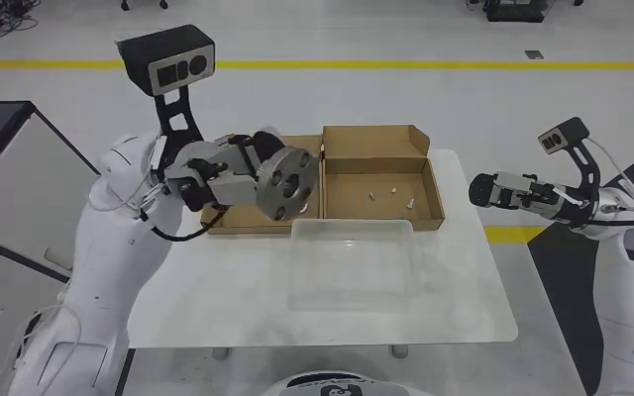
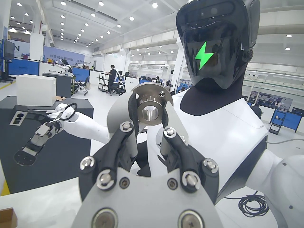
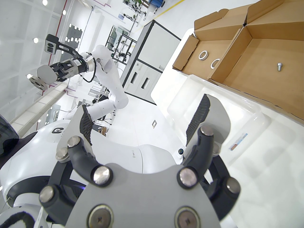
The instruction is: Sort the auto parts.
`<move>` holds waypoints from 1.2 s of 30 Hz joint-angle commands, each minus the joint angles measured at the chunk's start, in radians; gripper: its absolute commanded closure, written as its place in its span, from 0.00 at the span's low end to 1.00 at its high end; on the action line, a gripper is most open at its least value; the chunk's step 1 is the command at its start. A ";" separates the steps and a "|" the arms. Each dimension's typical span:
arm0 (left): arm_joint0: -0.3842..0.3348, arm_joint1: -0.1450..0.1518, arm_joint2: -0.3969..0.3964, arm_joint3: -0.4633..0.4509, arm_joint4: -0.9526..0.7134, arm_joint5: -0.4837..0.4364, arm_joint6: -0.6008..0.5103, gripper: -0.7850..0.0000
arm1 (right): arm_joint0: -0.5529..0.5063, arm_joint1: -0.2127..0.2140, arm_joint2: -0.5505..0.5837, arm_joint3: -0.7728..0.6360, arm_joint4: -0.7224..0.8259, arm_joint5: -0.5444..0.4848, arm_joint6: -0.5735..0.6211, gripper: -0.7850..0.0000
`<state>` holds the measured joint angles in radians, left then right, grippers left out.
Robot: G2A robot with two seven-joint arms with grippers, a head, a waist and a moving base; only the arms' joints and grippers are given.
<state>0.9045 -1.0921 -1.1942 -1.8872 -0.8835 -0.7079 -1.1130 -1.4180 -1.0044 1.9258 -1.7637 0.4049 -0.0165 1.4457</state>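
Observation:
My left gripper (image 2: 149, 117) is shut on a round metal flange hub (image 2: 150, 106) by its central collar. From above, that flange (image 1: 289, 183) hangs in my left gripper (image 1: 265, 178), raised over the left cardboard box (image 1: 238, 220). Two metal rings (image 3: 203, 55) lie in that box (image 3: 187, 48). The right cardboard box (image 1: 428, 188) holds a few small pale parts (image 1: 393, 188), one a short bolt (image 3: 279, 67). My right gripper (image 3: 142, 117) is open with nothing between its fingers, and sits off the table's right edge (image 1: 477, 190).
A clear plastic tray (image 1: 349, 262) lies on the white table (image 1: 218, 297) in front of the two boxes. A dark-framed cabinet (image 1: 30, 168) stands left of the table. Yellow floor lines run behind it.

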 commanded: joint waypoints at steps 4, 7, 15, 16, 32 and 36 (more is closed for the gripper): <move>-0.001 0.002 -0.003 0.004 0.036 0.012 -0.011 1.00 | 0.000 0.000 0.000 0.000 0.000 0.000 0.000 0.00; -0.001 0.002 -0.003 0.004 0.036 0.012 -0.011 1.00 | 0.000 0.000 0.000 0.000 0.000 0.000 0.000 0.00; 0.032 -0.005 0.000 -0.026 -0.032 0.008 0.072 1.00 | 0.000 0.000 0.000 0.000 0.000 0.000 0.000 0.00; 0.038 -0.007 0.001 -0.028 -0.052 0.000 0.080 1.00 | 0.000 0.000 0.000 0.000 0.000 0.000 0.000 0.00; 0.073 -0.058 0.059 -0.022 -0.464 -0.042 0.043 1.00 | 0.000 0.000 0.000 0.000 0.000 0.000 0.000 0.00; 0.081 -0.070 0.051 -0.015 -0.473 -0.029 0.030 1.00 | 0.000 0.000 0.000 0.000 0.000 0.000 0.000 0.00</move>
<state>0.9826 -1.1600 -1.1404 -1.9048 -1.3606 -0.7397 -1.0806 -1.4180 -1.0044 1.9258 -1.7637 0.4049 -0.0165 1.4457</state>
